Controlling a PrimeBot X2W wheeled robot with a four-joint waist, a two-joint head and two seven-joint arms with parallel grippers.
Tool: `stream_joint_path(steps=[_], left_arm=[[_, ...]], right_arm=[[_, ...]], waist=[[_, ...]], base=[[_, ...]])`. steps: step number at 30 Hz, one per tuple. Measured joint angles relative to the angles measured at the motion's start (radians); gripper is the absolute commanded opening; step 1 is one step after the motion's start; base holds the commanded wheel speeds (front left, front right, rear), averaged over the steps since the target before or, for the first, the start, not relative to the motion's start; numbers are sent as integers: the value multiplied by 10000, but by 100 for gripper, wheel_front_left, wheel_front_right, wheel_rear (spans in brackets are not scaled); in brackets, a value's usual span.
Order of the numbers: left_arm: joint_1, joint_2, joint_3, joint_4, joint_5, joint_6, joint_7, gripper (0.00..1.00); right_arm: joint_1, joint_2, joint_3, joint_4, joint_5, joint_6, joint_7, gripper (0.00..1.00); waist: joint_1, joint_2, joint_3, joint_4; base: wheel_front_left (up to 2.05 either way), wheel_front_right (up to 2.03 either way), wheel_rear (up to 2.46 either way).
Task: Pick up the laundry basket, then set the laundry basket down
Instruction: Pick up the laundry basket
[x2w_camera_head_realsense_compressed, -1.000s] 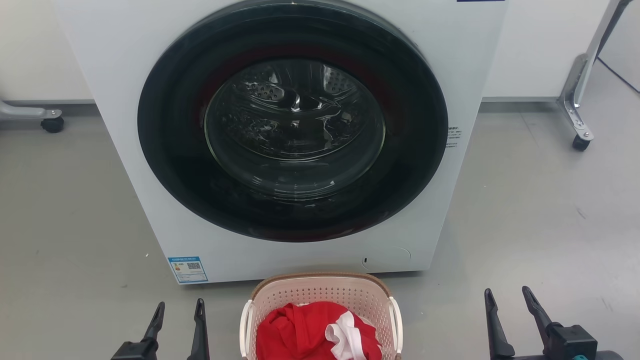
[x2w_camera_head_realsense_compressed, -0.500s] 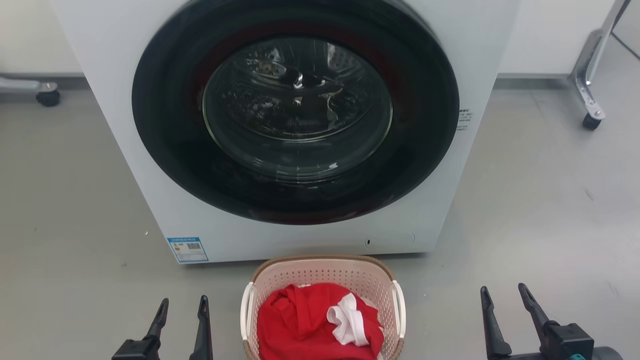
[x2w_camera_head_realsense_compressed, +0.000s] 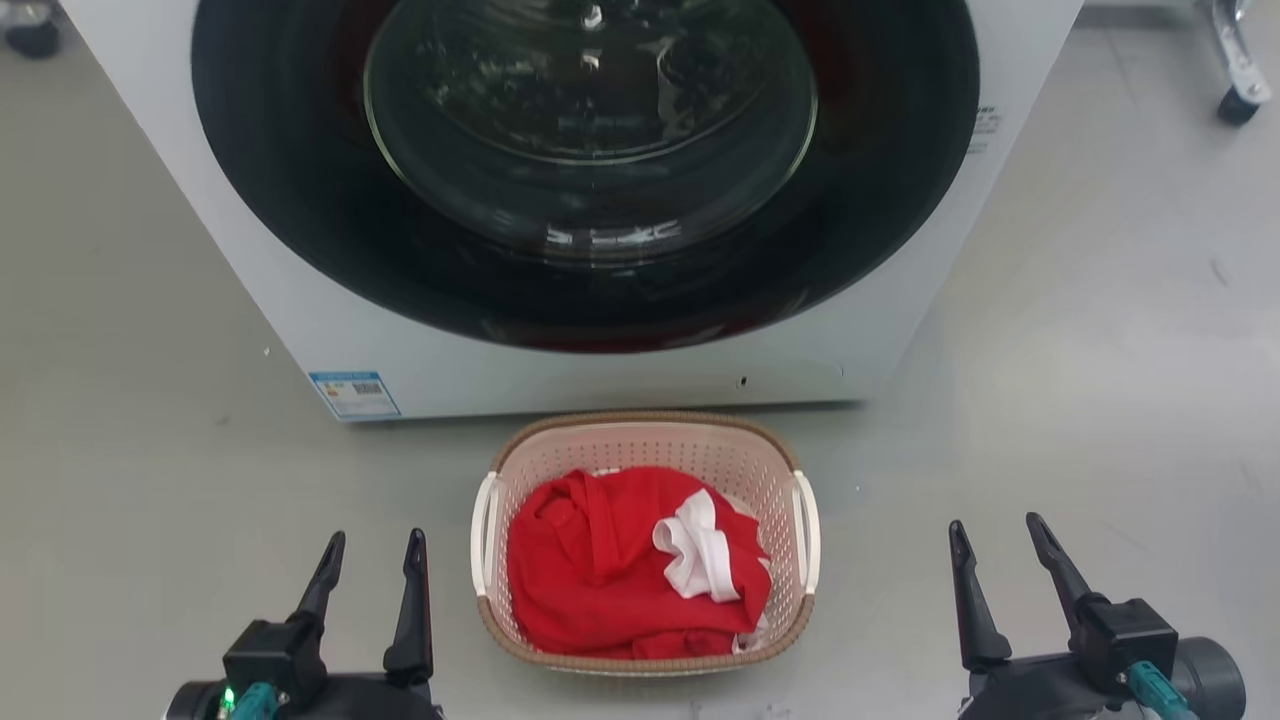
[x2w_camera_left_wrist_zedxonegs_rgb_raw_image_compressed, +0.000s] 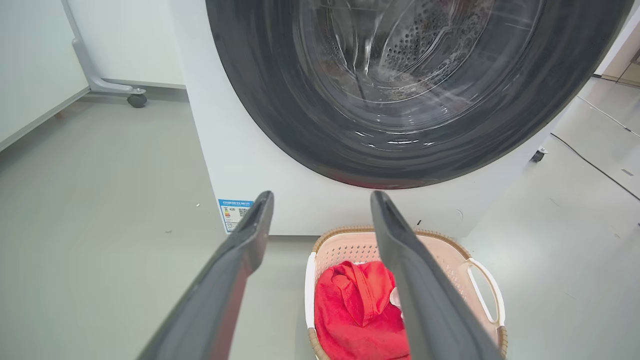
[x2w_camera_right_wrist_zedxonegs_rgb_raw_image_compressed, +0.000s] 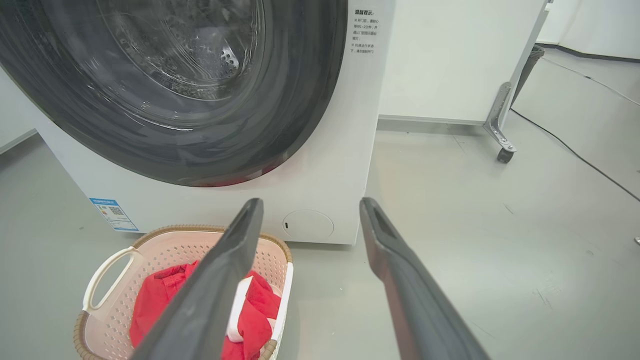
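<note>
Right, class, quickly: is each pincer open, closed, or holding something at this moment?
Left pincer: open, holding nothing, apart from the laundry basket.
Right pincer: open, holding nothing.

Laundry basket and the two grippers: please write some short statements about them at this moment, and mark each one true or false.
1. In the head view, the laundry basket stands on the floor between the left gripper and the right gripper. True.
2. The laundry basket is empty. False: a red cloth with a white piece lies in it.
3. The left gripper is shut on the laundry basket. False: it is open and apart from the basket.
4. The right gripper is open and holds nothing. True.
5. The laundry basket stands behind the washing machine. False: it stands in front of the washing machine, close to its base.
</note>
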Motion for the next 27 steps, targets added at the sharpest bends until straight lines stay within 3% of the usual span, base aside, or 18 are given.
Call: stream_joint_path(steps=[27], left_arm=[[-2901,324,247,1352,-31,-644,8,100]], right_arm=[[-2317,399,-276,320,-251,-173,-46,100]], waist=[[1,1,3784,-91]], base=[[0,0,0]])
